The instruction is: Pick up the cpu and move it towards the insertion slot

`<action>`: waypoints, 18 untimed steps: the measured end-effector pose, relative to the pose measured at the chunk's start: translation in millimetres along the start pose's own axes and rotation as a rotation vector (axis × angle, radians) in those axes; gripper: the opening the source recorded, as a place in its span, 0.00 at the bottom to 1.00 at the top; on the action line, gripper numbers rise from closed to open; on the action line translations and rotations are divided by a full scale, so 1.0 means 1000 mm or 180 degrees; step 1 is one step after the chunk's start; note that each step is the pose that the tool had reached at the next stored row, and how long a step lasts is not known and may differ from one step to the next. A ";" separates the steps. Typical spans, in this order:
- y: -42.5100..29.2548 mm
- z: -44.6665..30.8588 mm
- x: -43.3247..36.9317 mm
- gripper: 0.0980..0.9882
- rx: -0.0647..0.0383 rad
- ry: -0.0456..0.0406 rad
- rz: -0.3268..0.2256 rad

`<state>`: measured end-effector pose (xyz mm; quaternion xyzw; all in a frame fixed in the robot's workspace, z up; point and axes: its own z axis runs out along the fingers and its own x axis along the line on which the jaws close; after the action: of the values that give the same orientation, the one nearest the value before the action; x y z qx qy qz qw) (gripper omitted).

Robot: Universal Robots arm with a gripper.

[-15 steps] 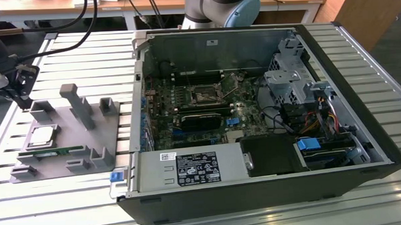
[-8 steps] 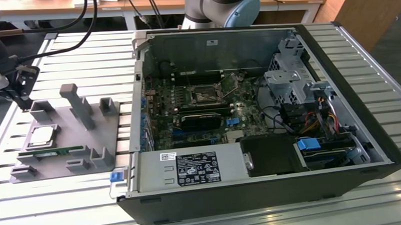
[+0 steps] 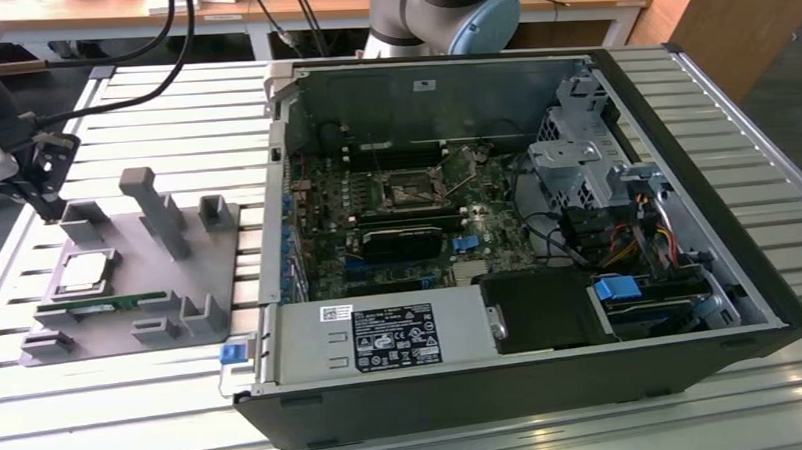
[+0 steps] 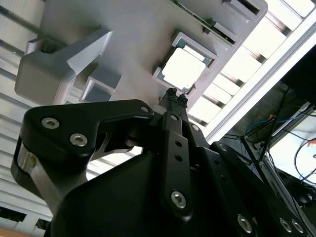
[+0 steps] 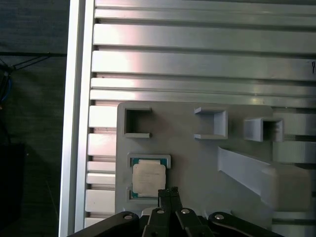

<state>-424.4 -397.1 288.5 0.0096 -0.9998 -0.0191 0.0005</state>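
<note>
The cpu (image 5: 148,178) in a grey holder (image 5: 197,165), fingers (image 5: 174,195) tip-to-tip well above the chip.

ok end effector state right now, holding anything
End effector: closed, holding nothing; its tips are in the air above the cpu, which sits in the gray holder.

End effector (image 4: 174,97) closed tight, pts down, at exterior view's far left.
</note>
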 end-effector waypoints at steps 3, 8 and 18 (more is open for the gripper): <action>0.0000 0.0007 0.0002 0.01 0.0000 0.0000 0.0000; -0.0001 0.0022 0.0009 0.01 0.0000 0.0000 0.0000; -0.0011 0.0060 0.0026 0.01 0.0004 0.0001 0.0000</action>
<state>-427.0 -398.0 282.4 0.0095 -0.9998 -0.0185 0.0007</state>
